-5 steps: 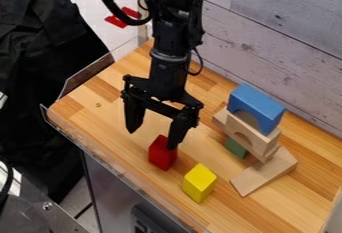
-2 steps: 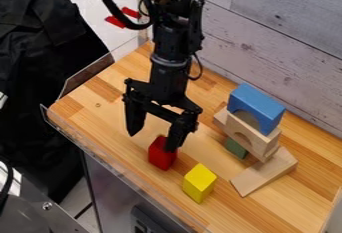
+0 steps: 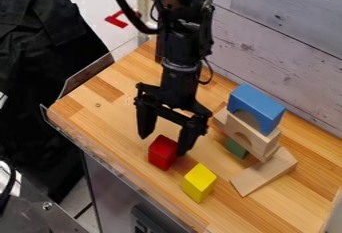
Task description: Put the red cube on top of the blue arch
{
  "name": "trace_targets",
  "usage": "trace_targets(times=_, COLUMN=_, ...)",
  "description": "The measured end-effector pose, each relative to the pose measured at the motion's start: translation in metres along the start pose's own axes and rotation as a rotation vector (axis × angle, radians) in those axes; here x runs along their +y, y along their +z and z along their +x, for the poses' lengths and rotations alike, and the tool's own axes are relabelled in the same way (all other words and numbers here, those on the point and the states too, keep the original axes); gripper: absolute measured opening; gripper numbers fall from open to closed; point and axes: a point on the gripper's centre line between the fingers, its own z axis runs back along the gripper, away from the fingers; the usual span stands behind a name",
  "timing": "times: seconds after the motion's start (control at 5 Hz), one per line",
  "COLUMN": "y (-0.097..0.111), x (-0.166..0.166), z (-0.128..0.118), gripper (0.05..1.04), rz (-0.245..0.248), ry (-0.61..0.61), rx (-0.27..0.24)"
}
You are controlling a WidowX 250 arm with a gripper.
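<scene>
Red cube (image 3: 162, 153) as landmark: the gripper (image 3: 163, 145) hangs by it, fingers spread wide; apart from it sits the blue arch (image 3: 257, 105) (perched atop wooden blocks (image 3: 262, 138), no less).

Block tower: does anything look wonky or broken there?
Yes, a bit wonky: below the blue arch, a wood block pokes out at the picture's left, not lined up with the wood arch. Nothing looks broken.

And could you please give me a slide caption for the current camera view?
Open tool at the red cube, yellow block nearby, blue arch topping a stack of blocks.
</scene>
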Motion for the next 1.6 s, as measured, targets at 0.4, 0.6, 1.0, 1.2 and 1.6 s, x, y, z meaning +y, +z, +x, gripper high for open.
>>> trace_targets(times=0.4, y=-0.011, x=0.007, z=0.0, gripper=0.999, rz=0.014, ry=0.023, rx=0.048)
trace_targets(times=0.6, y=-0.016, x=0.01, z=0.0, gripper=0.945, rz=0.018, ry=0.04, rx=0.062)
trace_targets(times=1.0, y=-0.018, x=0.009, z=0.0, gripper=0.558, rz=-0.005, ry=0.06, rx=0.064)
trace_targets(times=1.2, y=0.0, x=0.005, z=-0.002, gripper=0.558, rz=0.043, ry=0.085, rx=0.044)
trace_targets(times=1.6, y=0.084, x=-0.035, z=0.017, gripper=0.558, rz=-0.012, ry=-0.036, rx=-0.152)
